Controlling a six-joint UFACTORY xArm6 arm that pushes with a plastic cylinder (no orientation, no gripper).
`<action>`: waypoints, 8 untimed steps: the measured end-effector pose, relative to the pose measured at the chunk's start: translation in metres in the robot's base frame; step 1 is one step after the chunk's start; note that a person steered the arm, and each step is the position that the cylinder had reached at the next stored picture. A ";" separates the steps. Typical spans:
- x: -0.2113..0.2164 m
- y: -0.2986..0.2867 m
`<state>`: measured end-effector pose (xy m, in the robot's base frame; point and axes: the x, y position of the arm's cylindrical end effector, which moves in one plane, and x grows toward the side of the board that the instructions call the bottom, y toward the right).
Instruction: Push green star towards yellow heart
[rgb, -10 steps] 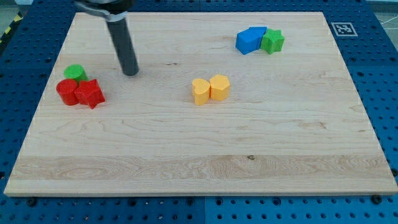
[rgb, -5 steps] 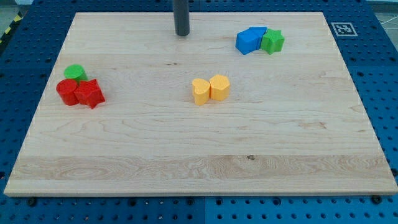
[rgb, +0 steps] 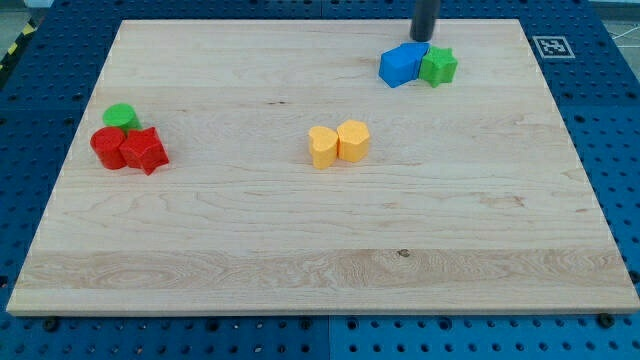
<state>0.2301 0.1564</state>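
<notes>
My tip (rgb: 422, 38) stands near the board's top edge, bare and holding nothing, just above the green star (rgb: 438, 66) and the blue block (rgb: 402, 64) touching it. The yellow heart (rgb: 322, 146) sits mid-board, well apart, against another yellow block (rgb: 353, 140).

Upper right of the frame is crowded: my tip (rgb: 423, 38) stands just above the green star (rgb: 438, 67), which touches the blue blocks (rgb: 402, 64) on its left. Between that cluster and the two yellow blocks (rgb: 339, 143) at centre, bare wooden board (rgb: 300, 260) leaves an open lane. At far left a green round block (rgb: 121, 116) and two red blocks (rgb: 128, 149) huddle together. The lower half lies open.
</notes>
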 end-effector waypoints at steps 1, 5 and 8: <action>0.000 0.030; 0.030 0.001; 0.059 0.013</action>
<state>0.2891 0.1695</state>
